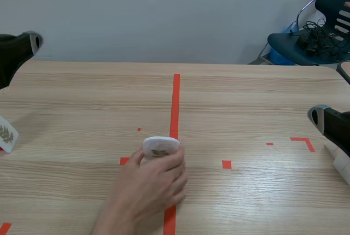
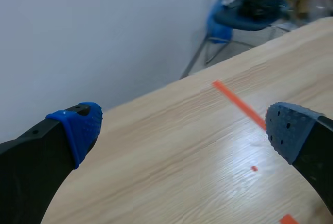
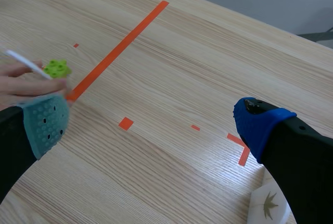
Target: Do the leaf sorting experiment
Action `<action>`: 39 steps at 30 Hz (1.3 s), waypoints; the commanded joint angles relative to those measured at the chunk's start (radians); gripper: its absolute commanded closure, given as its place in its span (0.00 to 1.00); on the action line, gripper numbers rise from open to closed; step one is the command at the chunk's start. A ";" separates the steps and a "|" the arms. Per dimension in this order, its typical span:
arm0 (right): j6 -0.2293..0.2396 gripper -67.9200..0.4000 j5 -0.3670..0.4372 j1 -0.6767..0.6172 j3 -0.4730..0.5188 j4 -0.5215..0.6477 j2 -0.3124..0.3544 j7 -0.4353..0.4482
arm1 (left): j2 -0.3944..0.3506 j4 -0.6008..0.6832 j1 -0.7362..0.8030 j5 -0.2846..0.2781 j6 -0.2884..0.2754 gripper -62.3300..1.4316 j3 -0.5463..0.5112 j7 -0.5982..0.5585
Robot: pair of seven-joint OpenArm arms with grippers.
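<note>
The left gripper point(image 2: 182, 130) is spread wide with nothing between its blue pads. It hangs above bare table, far left of the tape line point(image 1: 176, 104). The right gripper point(image 3: 153, 125) is likewise parted and empty, far right of that line. A right card point(image 3: 269, 206), white with a small leaf printed on it, is just beside its blue-padded finger. A left card point(image 1: 5, 135) with a leaf print sits far left of the line, at the scene view's edge.

On the line itself, a person's hand point(image 1: 147, 188) holds a middle card point(image 1: 160, 146) to the table. In the right wrist view a green knobbed block shows at those fingertips; whether it belongs to that card I cannot tell.

Sorting is likely under way, though neither arm holds a card. The chief danger is the hand: an arm heading for the line now would meet fingers, not card. The cards look thick and upright, so pads may tip them over or push them along. The right finger could also nudge its neighbour card toward the table's edge.
</note>
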 commanded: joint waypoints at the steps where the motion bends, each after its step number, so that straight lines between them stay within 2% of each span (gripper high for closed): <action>1: 0.002 0.00 0.012 0.012 0.001 -0.003 0.000 0.012 | 0.008 0.018 0.032 -0.007 -0.028 0.00 0.010 0.024; 4: 0.000 0.00 0.012 0.012 0.001 -0.003 0.000 0.012 | 0.018 0.105 0.108 -0.007 -0.090 0.00 0.011 0.039; 6: 0.000 0.00 0.012 0.012 0.001 -0.003 0.000 0.012 | 0.033 0.146 0.164 -0.006 -0.106 0.00 0.011 0.039; 15: 0.000 0.00 0.012 0.012 0.001 -0.003 0.000 0.012 | 0.127 0.180 0.267 0.002 -0.107 0.00 0.011 0.038; 25: 0.000 0.00 0.011 0.012 0.001 -0.003 0.000 0.012 | 0.130 0.179 0.267 0.006 -0.103 0.00 0.011 0.039; 30: 0.000 0.00 0.011 0.012 0.001 -0.003 0.000 0.012 | 0.130 0.177 0.267 0.082 -0.103 0.00 0.030 0.037; 33: 0.000 0.00 0.011 0.012 0.001 -0.003 0.000 0.012 | 0.131 0.151 0.264 0.148 -0.103 0.00 0.083 0.005; 36: 0.000 0.00 0.012 0.012 0.001 -0.003 0.000 0.012 | 0.132 0.074 0.239 0.241 -0.091 0.00 0.166 -0.074; 39: 0.000 0.00 0.012 0.012 0.001 -0.003 0.000 0.012 | 0.149 -0.052 0.167 0.344 -0.045 0.00 0.254 -0.151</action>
